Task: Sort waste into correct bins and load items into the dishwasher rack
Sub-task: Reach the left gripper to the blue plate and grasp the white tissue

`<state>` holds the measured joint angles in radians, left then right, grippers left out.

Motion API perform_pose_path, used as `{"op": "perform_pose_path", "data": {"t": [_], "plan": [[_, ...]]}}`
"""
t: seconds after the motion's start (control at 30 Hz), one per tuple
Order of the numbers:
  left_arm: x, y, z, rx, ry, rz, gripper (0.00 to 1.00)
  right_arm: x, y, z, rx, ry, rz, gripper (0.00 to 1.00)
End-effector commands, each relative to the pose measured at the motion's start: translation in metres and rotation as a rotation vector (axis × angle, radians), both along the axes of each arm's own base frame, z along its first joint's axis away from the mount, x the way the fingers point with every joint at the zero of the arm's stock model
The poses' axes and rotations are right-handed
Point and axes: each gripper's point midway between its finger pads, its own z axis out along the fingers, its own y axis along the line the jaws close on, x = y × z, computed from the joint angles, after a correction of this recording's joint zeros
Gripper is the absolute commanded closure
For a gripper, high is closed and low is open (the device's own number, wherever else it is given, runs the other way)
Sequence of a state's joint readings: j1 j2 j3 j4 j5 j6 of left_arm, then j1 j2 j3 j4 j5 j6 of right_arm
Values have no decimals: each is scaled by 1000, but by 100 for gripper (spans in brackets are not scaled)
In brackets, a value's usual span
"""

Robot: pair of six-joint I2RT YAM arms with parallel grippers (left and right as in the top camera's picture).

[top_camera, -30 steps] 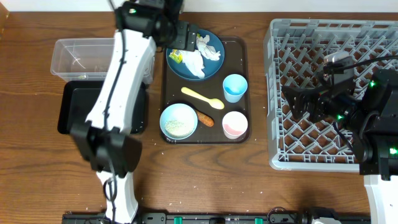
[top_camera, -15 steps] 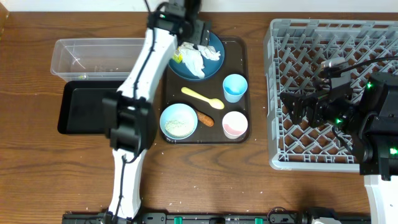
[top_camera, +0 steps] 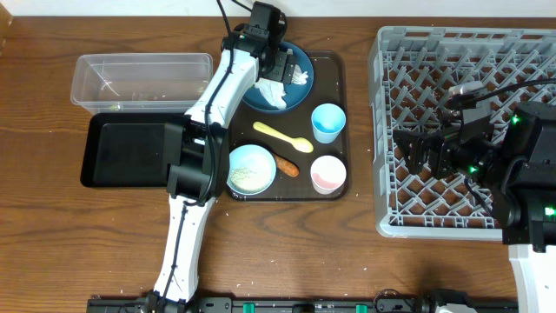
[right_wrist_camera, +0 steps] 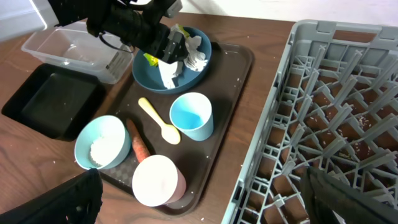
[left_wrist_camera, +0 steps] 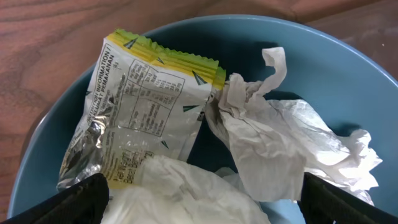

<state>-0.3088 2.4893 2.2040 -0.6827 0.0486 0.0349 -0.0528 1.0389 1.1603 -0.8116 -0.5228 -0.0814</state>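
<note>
Overhead view puts the left hand (top_camera: 276,63) above the dark blue plate (top_camera: 306,63) at the upper centre of the frame, jaws spread wide and gripping nothing. From the left wrist view its two fingers sit at the lower corners, one on either side of the waste on the plate: a yellow-green wrapper (left_wrist_camera: 143,106) lying against crumpled white paper (left_wrist_camera: 273,137).

The plate rests at the top end of the brown serving tray (top_camera: 334,87). Below it on that tray are the yellow spoon (top_camera: 282,136), pale blue cup (top_camera: 328,122), pink cup (top_camera: 328,174) and the bowl (top_camera: 250,168) holding rice, with the orange-brown food piece (top_camera: 287,165) just beside the bowl.

At the left, the clear tub (top_camera: 143,57) and black tray (top_camera: 122,152) lie side by side on the desk (top_camera: 52,217). The right hand (top_camera: 408,148) hangs over the grey rack (top_camera: 379,130) at the right, fully open and empty.
</note>
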Motion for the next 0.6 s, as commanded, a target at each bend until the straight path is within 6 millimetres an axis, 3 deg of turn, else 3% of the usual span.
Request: {"op": "perform_pose_path", "data": {"t": [0.0, 0.13, 0.33, 0.5, 0.57], "plan": [[2, 5, -22, 30, 23, -4, 2, 1, 2, 7, -5, -18, 7, 1], [-5, 7, -39, 42, 64, -4, 3, 1, 2, 7, -4, -16, 7, 1], [-8, 8, -44, 47, 79, -4, 3, 1, 2, 7, -4, -16, 7, 1], [-8, 8, -44, 45, 80, -1, 60, 0, 2, 6, -4, -14, 7, 1], [-8, 8, -41, 44, 78, 0, 76, 0, 2, 6, -4, -14, 7, 1]]}}
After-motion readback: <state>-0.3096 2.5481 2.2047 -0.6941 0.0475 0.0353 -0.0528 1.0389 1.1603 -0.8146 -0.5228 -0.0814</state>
